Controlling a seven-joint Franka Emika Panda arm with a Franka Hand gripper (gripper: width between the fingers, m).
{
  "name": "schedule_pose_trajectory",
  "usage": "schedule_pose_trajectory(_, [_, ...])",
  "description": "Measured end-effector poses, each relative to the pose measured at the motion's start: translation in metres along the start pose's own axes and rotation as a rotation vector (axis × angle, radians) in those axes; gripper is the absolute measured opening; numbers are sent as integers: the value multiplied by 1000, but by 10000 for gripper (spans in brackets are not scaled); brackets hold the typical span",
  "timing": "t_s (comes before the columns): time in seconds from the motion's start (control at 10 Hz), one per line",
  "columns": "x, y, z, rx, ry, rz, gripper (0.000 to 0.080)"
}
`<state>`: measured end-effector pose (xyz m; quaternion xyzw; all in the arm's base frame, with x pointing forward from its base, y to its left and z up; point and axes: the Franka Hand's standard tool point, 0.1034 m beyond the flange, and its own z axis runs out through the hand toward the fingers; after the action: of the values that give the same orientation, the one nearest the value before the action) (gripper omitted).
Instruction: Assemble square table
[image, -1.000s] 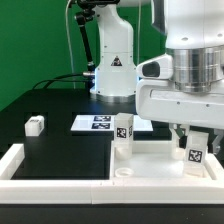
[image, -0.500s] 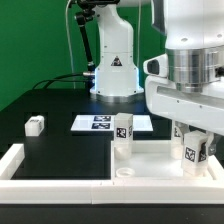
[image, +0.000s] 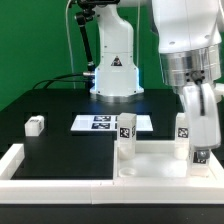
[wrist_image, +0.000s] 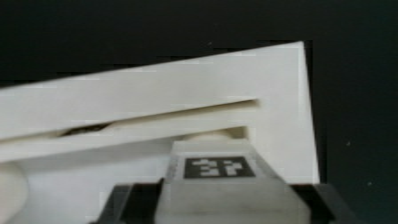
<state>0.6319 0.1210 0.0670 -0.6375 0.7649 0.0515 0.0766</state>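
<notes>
You are viewing the gripper (wrist_image: 217, 206) pinching a tagged leg (wrist_image: 217, 166); the tabletop (wrist_image: 125, 95) is lying beneath it, and a second leg (image: 126, 136) is standing upright nearby.

I see a green wall (image: 25, 40) on the exterior view's left. The black table (image: 60, 145) is evenly lit, with a low white wall (image: 14, 158) at its front and the marker board (image: 95, 122) mid-table.

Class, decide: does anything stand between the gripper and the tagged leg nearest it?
Nothing visible does: in the wrist view the leg sits directly between the fingers of the gripper, with the white tabletop beyond.
</notes>
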Motion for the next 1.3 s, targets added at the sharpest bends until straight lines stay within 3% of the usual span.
schedule_pose_trajectory(0.2, [-3,1,1,0,5,77,291])
schedule_pose_trajectory(0.3, [-3,1,1,0,4,42,366])
schedule_pose_trajectory(0.4, [-3,1,1,-1,9,-34,366])
schedule_pose_trajectory(0.6, [-3,-1,0,3,11,-420,619])
schedule_pose_trajectory(0.9, [-2,-1,0,7,15,-722,648])
schedule_pose_trajectory(1.0, [1,-1,0,-11,27,-879,648])
schedule_pose_trajectory(1.1, [3,-2,-2,-46,48,-1079,648])
schedule_pose_trajectory(1.3, [7,-9,-7,-69,66,-1349,648])
